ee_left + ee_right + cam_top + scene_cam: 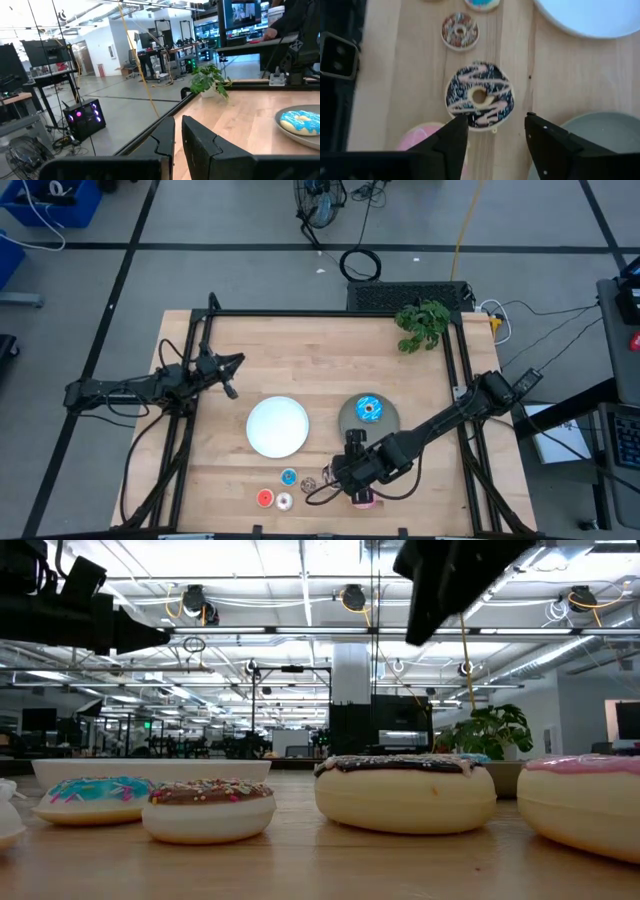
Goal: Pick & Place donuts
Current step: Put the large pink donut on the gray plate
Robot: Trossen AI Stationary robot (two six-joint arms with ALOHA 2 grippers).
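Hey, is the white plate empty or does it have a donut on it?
Empty. In the high view the white plate shows only bare surface, while a blue donut sits on the grey plate beside it.

Seven donuts are on show: three larger ones, blue (370, 409), brown (479, 95) and pink (362, 499), and four tiny ones, blue (289, 477), red (265, 498), white (284, 501) and brown (309, 480). Two plates sit on the tabletop (300, 350), one white (277, 426), one grey (350, 418). One potted plant (422, 325) stands at the far right.

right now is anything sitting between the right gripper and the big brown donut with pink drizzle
Nothing visible. In the right wrist view the right gripper hangs open just above the large brown toy donut with pink drizzle, bare wooden table around it. The pink donut lies beside it, under one finger, not across the path.
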